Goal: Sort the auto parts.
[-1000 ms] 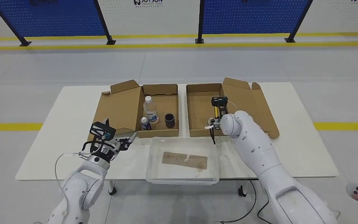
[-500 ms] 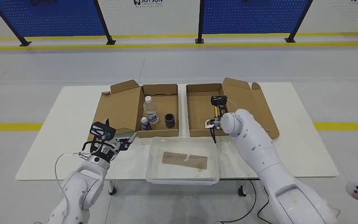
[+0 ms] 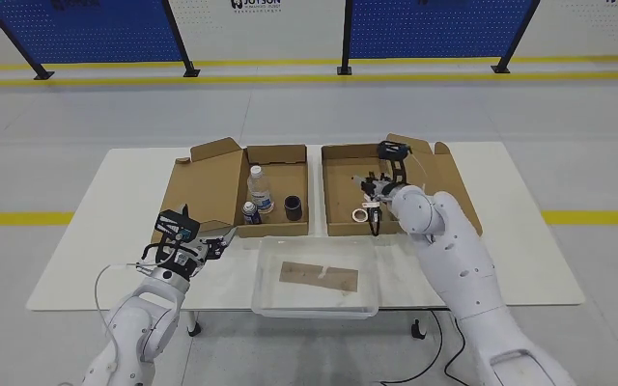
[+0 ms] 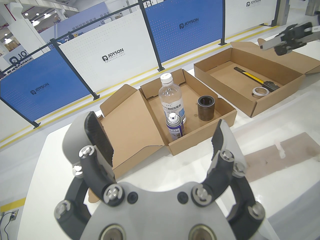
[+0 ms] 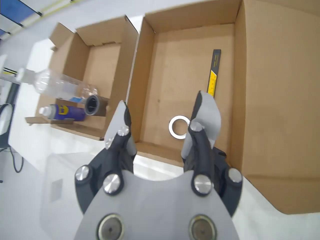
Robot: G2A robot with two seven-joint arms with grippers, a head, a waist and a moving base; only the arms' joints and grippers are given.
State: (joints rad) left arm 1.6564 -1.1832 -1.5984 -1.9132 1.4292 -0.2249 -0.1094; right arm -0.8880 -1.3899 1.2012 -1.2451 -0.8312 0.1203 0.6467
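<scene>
Overhead, the right end effector (image 5: pixel 162 102) hangs released above caliper (image 5: pixel 213 73) and metal ring (image 5: pixel 178 127); lifting straight up should spare the cardboard box (image 5: pixel 147 58) walls. Left end effector (image 4: pixel 155 126) sits spread, empty.

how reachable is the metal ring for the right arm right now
Probably yes: the right gripper hangs open just over the open cardboard box, and the metal ring lies flat on its floor with nothing covering it.
</scene>
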